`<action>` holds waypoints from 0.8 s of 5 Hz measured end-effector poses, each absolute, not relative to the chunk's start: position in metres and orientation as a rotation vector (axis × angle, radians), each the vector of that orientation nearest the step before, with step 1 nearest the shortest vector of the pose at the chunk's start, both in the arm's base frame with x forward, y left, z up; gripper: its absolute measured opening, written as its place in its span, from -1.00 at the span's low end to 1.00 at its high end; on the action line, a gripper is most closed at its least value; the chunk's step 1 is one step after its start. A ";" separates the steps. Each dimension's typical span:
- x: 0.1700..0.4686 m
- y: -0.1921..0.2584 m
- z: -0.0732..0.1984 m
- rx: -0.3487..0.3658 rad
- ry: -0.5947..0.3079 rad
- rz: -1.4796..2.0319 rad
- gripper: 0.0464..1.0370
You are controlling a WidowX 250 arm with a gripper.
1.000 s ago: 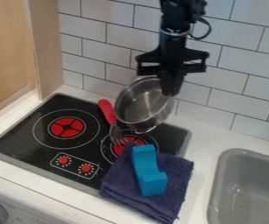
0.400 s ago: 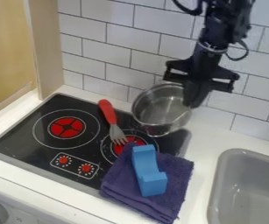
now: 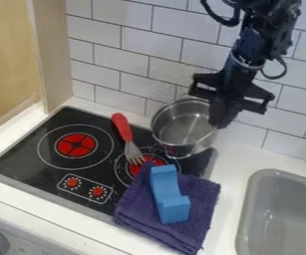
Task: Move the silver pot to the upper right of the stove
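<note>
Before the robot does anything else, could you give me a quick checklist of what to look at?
- Silver pot at the stove's upper right: ok.
- Pot sitting flat: cannot tell.
- Tool away from the pot: not ok, it is at the right rim.
- Pot apart from the red-handled fork: ok, fork lies to its left.
- Front right burner uncovered: not ok, fork tines and purple towel overlap it.

Slanted gripper (image 3: 219,122), fingers together
</note>
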State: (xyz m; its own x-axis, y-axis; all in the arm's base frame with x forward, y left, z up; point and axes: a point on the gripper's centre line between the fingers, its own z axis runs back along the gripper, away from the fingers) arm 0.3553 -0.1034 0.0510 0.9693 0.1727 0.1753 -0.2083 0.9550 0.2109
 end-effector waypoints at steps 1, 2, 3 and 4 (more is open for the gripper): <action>0.353 -0.104 0.042 0.234 -0.130 0.192 -0.99; 0.353 -0.104 0.034 0.242 -0.108 0.188 -0.99; 0.355 -0.106 0.031 0.245 -0.098 0.182 -0.95; 0.354 -0.106 0.028 0.254 -0.070 0.182 -0.64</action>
State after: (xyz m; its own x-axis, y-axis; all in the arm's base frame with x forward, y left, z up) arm 0.3536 -0.1060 0.0275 0.9812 0.1701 0.0914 -0.1876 0.9515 0.2436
